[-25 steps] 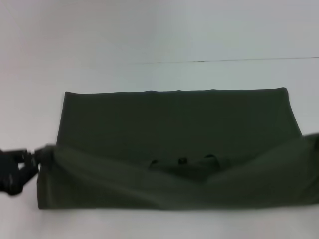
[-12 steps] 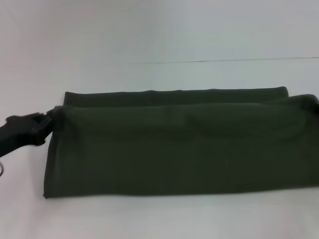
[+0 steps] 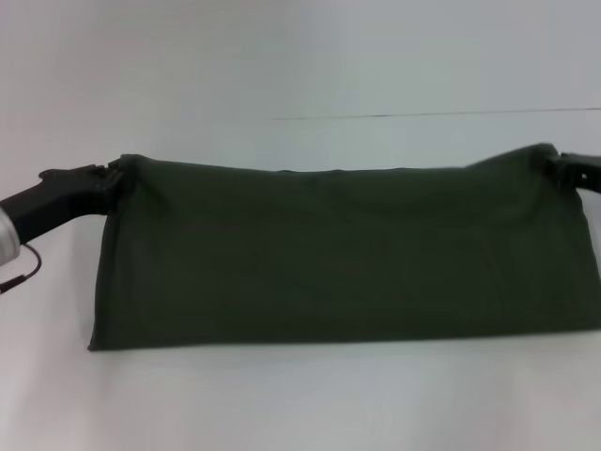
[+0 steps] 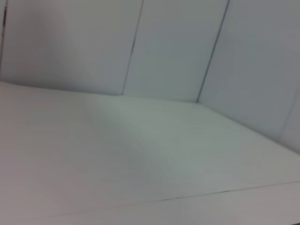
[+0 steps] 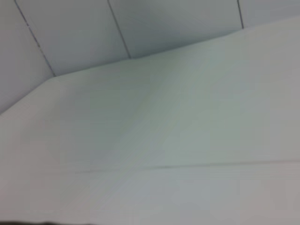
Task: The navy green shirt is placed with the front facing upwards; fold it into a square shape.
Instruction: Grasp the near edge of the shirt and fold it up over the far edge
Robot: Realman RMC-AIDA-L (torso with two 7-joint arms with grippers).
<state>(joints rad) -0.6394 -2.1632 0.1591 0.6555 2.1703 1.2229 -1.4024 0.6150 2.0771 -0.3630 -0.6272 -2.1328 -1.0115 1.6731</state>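
The left pincer is closed on the far left corner of the navy green shirt; from this pincer the shirt extends toward the robot's right and back toward the robot. The shirt's long axis runs left to right, spanning from 1 pincer to the other. The right pincer grips the far right corner, level with the left. The carried edge lies on the far side of the fold, so release at both corners appears to be the next requirement. The tabletop is plain white, with bare surface beyond both pincers. Both wrist views show only tabletop and pale wall panels.
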